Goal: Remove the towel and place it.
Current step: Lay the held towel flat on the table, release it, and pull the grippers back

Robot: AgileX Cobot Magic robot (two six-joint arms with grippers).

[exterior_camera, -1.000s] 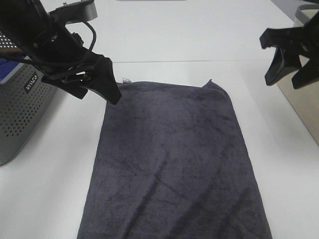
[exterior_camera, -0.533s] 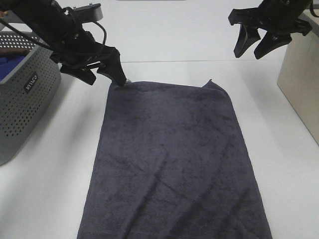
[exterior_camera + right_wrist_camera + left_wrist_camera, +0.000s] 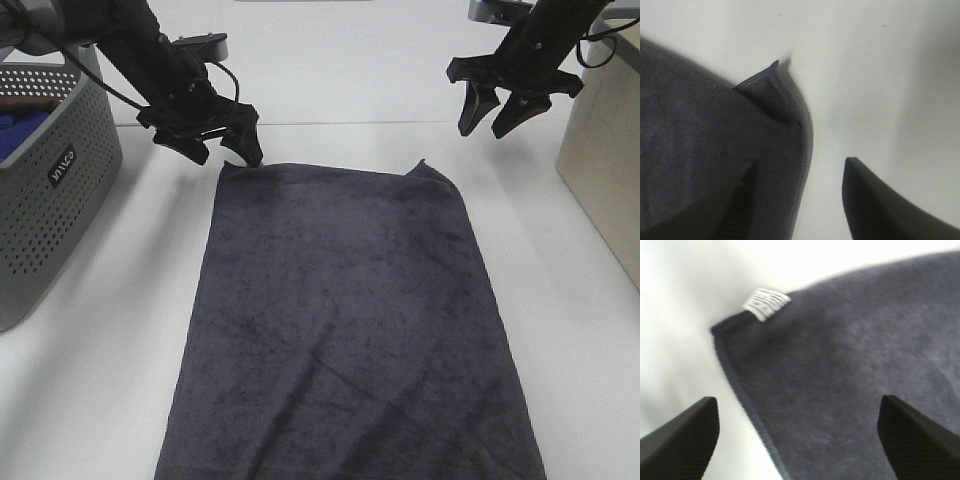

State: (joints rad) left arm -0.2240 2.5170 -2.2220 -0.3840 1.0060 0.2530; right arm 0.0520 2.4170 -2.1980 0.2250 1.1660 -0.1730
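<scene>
The dark charcoal-grey towel (image 3: 345, 320) lies spread flat on the white table, its near end running out of the exterior view. My left gripper (image 3: 222, 152) is open just above the towel's far left corner. The left wrist view shows that corner (image 3: 840, 380) with its small white tag (image 3: 765, 302) between the open fingers (image 3: 680, 435). My right gripper (image 3: 492, 120) is open and empty, above the table beyond the far right corner. The right wrist view shows that curled-up corner (image 3: 767, 92) with the towel edge between its fingertips (image 3: 880, 200).
A grey perforated basket (image 3: 50, 190) holding a blue cloth (image 3: 18, 128) stands at the left edge. A beige box (image 3: 605, 150) stands at the right edge. Bare white table (image 3: 350, 70) lies beyond the towel.
Both arms have moved toward the far side and down. The left gripper went from over the towel's left edge to its far left corner. The right gripper came inward toward the far right corner.
</scene>
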